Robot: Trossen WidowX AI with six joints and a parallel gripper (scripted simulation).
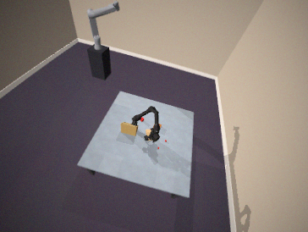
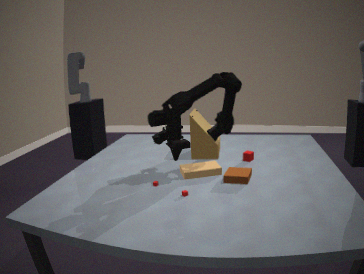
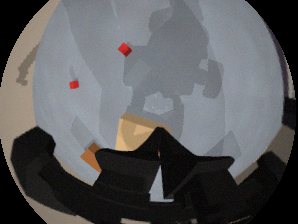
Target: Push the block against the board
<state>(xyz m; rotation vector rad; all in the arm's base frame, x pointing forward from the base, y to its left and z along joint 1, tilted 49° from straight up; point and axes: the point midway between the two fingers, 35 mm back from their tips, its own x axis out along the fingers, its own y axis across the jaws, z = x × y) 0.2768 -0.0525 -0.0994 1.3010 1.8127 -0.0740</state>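
The square block (image 1: pixel 160 126) (image 2: pixel 237 175) (image 3: pixel 91 156) is orange-brown and lies flat. The board (image 1: pixel 148 132) (image 2: pixel 201 170) (image 3: pixel 131 131) is pale wood and lies flat beside it. In the exterior view the block is right of the board's right end, with a very narrow gap. A strip of table shows between them in the wrist view, where the fingers hide part of both. My gripper (image 2: pixel 176 158) (image 3: pixel 158 129) is shut and empty. In the exterior view its tips are by the board's left end, at the far side; contact cannot be told.
A tall sloped wooden piece (image 1: pixel 129 129) (image 2: pixel 204 145) stands behind the board in the exterior view. A larger red cube (image 1: pixel 142 119) (image 2: pixel 248 156) is behind the block. Two small red cubes lie in front: one (image 1: pixel 158 148) (image 2: pixel 155 183) (image 3: pixel 125 49) and another (image 1: pixel 166 140) (image 2: pixel 185 193) (image 3: pixel 74 84).
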